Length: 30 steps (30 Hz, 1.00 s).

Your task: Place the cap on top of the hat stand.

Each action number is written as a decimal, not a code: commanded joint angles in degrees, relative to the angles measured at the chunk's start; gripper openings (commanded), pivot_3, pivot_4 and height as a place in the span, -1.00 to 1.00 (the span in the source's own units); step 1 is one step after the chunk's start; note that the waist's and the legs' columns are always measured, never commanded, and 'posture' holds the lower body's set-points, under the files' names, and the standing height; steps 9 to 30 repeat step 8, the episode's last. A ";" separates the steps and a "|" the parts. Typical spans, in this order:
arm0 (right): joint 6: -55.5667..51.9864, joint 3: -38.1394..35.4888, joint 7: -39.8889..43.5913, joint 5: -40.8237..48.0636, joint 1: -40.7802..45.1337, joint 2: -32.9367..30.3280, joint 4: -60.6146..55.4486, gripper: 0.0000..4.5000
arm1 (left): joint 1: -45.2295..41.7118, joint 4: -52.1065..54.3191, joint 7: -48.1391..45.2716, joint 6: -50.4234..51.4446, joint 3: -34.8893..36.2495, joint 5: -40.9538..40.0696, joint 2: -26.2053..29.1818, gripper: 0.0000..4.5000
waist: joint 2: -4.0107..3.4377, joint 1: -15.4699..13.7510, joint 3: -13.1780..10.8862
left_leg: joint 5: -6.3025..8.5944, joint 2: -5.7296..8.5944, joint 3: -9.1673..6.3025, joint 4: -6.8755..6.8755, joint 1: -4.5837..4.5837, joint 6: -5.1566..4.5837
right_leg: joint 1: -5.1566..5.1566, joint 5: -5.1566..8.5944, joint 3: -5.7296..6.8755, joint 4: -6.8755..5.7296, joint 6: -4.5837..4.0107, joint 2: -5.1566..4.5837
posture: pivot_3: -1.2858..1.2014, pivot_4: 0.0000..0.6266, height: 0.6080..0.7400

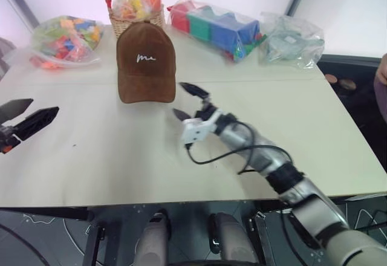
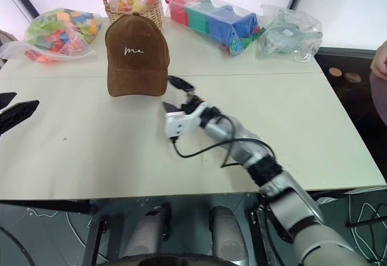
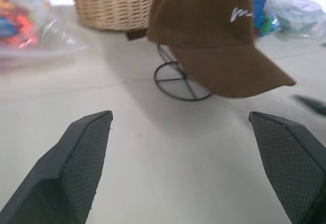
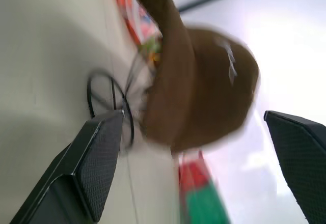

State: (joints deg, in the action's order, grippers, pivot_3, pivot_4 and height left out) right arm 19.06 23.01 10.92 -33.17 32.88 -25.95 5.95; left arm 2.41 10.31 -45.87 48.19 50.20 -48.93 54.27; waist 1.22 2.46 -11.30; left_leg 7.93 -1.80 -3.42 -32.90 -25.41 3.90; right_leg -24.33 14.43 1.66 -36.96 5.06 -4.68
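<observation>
The brown cap [image 1: 146, 61] with white embroidery sits on the black wire hat stand [image 3: 179, 80], whose stem and round base show under the brim in the left wrist view. The cap [image 4: 204, 86] covers the stand's globe. My right gripper [image 1: 184, 101] is open, just right of the cap's brim and apart from it, with nothing between its fingers. At the table's left edge, well clear of the cap, my left gripper [image 1: 21, 116] is open and empty.
Behind the cap stands a wicker basket [image 1: 132, 21] holding a bag of coloured pieces. Plastic bags of toys lie at back left [image 1: 63, 39], back centre [image 1: 217, 27] and back right [image 1: 291, 41]. A person's arm [image 1: 381, 84] shows at the right edge.
</observation>
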 commanded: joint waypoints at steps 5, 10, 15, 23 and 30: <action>-14.60 -18.11 21.45 33.79 -10.32 -8.58 -17.46 0.99 | 0.36 -8.21 -1.09 -8.19 -1.40 7.61 0.79 1.00 | -0.02 0.01 -0.01 | 0.09 -0.09 0.11 -0.01 0.02 0.14 | 0.01 0.00 0.03 0.14 0.00 -0.06 | 0.03 -0.52 1.00; -22.71 -23.29 27.81 44.18 -10.29 -10.43 -16.86 0.99 | 1.45 -8.81 -2.95 -9.04 -3.52 8.83 0.87 1.00 | -0.02 0.10 -0.01 | 0.10 -0.30 0.28 -0.04 0.02 0.16 | 0.02 0.00 0.11 0.42 0.00 -0.02 | 0.03 -0.52 1.00; -22.71 -23.29 27.81 44.18 -10.29 -10.43 -16.86 0.99 | 1.45 -8.81 -2.95 -9.04 -3.52 8.83 0.87 1.00 | -0.02 0.10 -0.01 | 0.10 -0.30 0.28 -0.04 0.02 0.16 | 0.02 0.00 0.11 0.42 0.00 -0.02 | 0.03 -0.52 1.00; -22.71 -23.29 27.81 44.18 -10.29 -10.43 -16.86 0.99 | 1.45 -8.81 -2.95 -9.04 -3.52 8.83 0.87 1.00 | -0.02 0.10 -0.01 | 0.10 -0.30 0.28 -0.04 0.02 0.16 | 0.02 0.00 0.11 0.42 0.00 -0.02 | 0.03 -0.52 1.00; -22.71 -23.29 27.81 44.18 -10.29 -10.43 -16.86 0.99 | 1.45 -8.81 -2.95 -9.04 -3.52 8.83 0.87 1.00 | -0.02 0.10 -0.01 | 0.10 -0.30 0.28 -0.04 0.02 0.16 | 0.02 0.00 0.11 0.42 0.00 -0.02 | 0.03 -0.52 1.00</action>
